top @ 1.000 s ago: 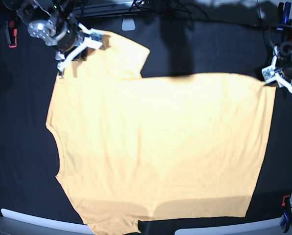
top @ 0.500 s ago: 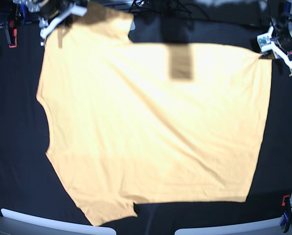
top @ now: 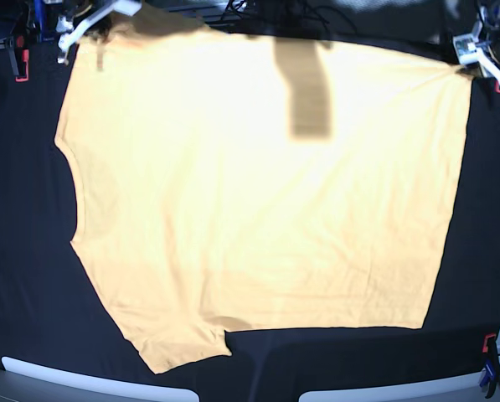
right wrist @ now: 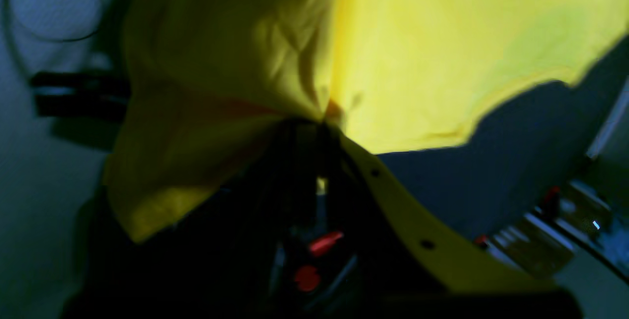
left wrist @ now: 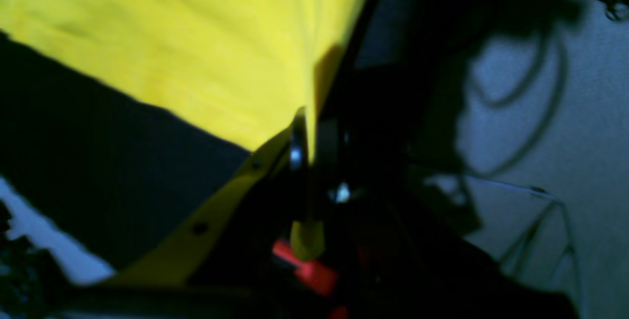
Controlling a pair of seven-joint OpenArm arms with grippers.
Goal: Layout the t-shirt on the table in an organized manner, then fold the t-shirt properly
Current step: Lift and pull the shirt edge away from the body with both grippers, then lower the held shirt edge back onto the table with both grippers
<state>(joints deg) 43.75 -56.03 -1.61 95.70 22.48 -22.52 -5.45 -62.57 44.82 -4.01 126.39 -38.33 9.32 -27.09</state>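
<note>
Black table (top: 32, 276) under t-shirt (top: 258, 201); left claw (top: 482, 52), right claw (top: 89, 18) pinch its far corners.

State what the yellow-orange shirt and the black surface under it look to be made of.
Pale yellow-orange short-sleeved t-shirt: thin soft knit, likely cotton; matte, fine wrinkles, drapes from held corners. Matte black table covering: apparently cloth; no shine, though weave is indiscernible.

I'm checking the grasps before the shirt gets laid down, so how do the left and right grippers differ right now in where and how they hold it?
The left gripper pinches a flat hem corner of the t-shirt, with the cloth fanning out smoothly. The right gripper clamps the shoulder and sleeve end, where the cloth bunches and a flap droops beside it. In the base view they sit at opposite top corners. Both are shut on the fabric.
</note>
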